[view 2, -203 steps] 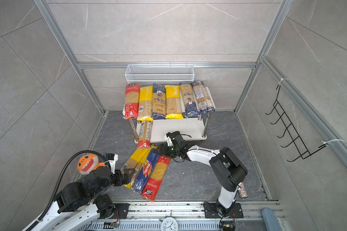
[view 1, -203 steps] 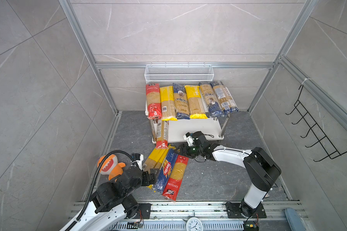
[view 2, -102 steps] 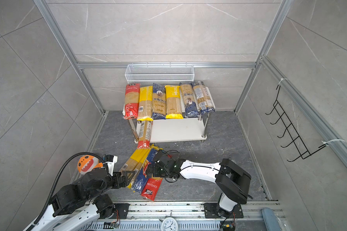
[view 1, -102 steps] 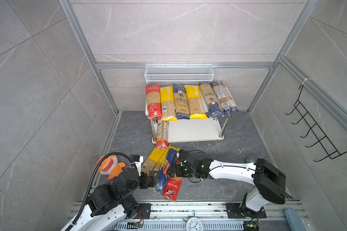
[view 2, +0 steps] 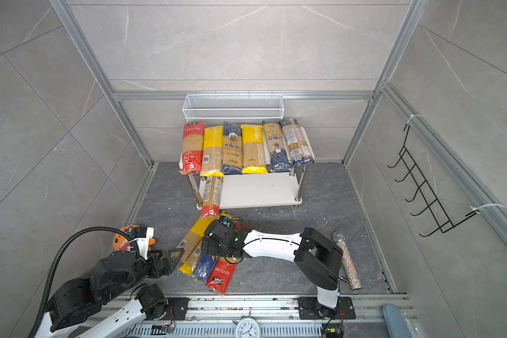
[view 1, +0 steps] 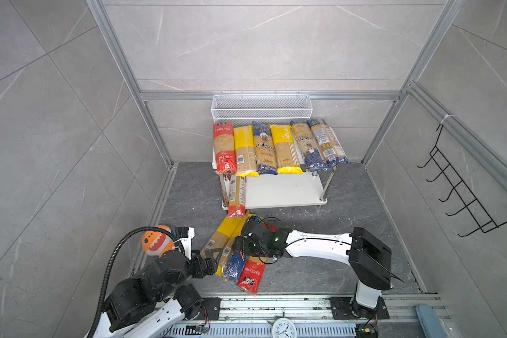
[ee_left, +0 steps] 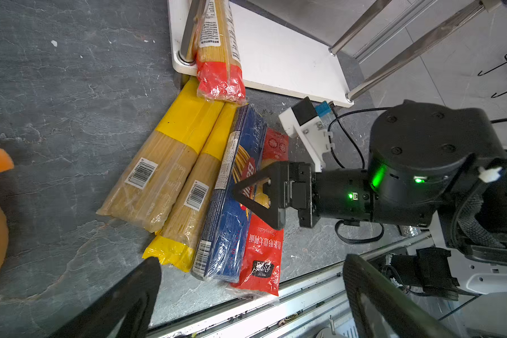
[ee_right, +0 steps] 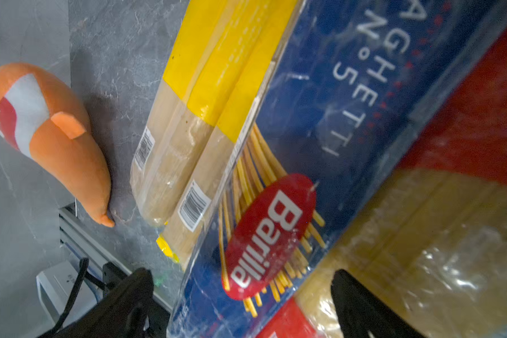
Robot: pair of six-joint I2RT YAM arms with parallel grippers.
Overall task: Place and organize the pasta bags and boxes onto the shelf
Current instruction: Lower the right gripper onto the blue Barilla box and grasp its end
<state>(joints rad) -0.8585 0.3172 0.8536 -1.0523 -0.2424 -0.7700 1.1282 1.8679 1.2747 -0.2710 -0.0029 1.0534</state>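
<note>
Four packets lie fanned on the floor, touching: two yellow-ended bags [ee_left: 158,175], blue box [ee_left: 223,234], red bag [ee_left: 264,248]. Shelf [view 1: 284,190] top carries six; lower board nearly bare. Right gripper [ee_right: 240,273] spread wide, empty, just above the box-bag seam. Left gripper [ee_left: 251,259] likewise spread, empty. Risk: jaws straddle both, dragging the neighbour; slick film slips.
</note>
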